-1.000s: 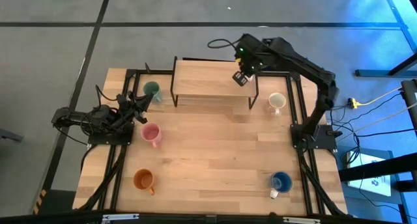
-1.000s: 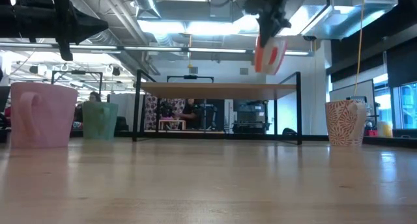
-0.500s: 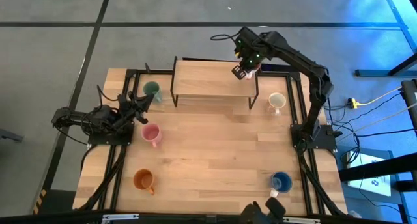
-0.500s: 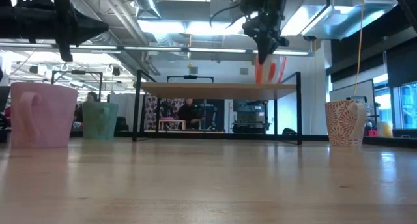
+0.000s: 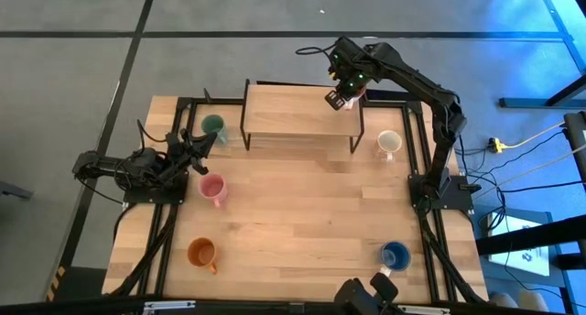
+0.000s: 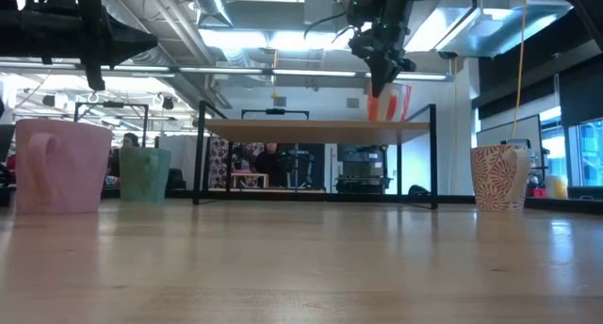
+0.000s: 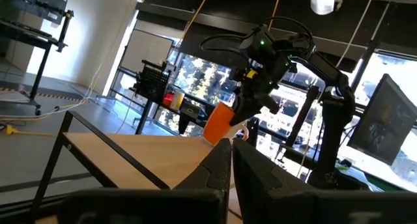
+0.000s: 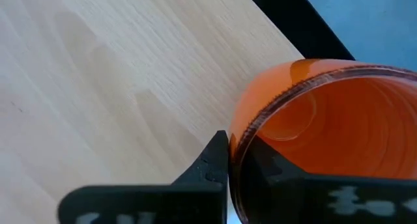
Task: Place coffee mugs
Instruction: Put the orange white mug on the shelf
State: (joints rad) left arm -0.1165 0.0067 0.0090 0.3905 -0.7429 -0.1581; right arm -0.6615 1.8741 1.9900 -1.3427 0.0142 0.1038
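My right gripper is shut on the bright orange-red mug at the far right corner of the raised wooden shelf. The mug stands nearly upright with its base at the shelf top. My left gripper waits shut near the table's left edge, close to the green mug. Standing upright on the table are the pink mug, the orange-brown mug, the blue mug and the white mug. My right gripper pinches the orange-red mug's rim, one finger outside the wall and one inside. The fingers come from above, pointing down. The mug hangs nearly upright below them; I cannot tell whether its base touches the shelf.
The shelf stands on thin black legs at the table's far middle, with open room beneath it. The middle of the wooden table is bare. A dark shape shows at the table's near edge, close to the blue mug.
My right gripper has moved toward the table's far edge and down, still shut on the orange-red mug. The mug, tilted and high above the shelf before, now hangs nearly upright with its base down at the shelf top. A dark shape has come in at the near edge.
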